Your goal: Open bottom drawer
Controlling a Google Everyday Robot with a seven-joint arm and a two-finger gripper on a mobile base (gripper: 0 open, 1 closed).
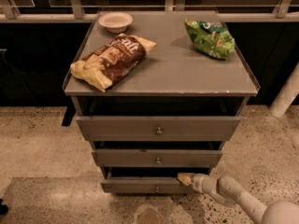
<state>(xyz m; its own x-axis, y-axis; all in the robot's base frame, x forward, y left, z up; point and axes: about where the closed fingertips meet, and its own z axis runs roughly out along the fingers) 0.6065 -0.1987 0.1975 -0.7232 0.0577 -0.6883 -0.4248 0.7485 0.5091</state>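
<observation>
The grey three-drawer cabinet (161, 83) stands in the middle of the camera view. The bottom drawer (140, 185) is the lowest, narrowest grey front, with a tiny brass knob (157, 189) at its centre. A dark gap shows above its top edge. My gripper (185, 178) comes in from the lower right on a white arm and sits at the right end of the bottom drawer's top edge, right of the knob.
On the cabinet top lie a brown chip bag (110, 59), a green chip bag (210, 38) and a white bowl (115, 20). The middle drawer (157, 157) and top drawer (158, 128) are above. A window rail runs behind; speckled floor (37, 143) surrounds.
</observation>
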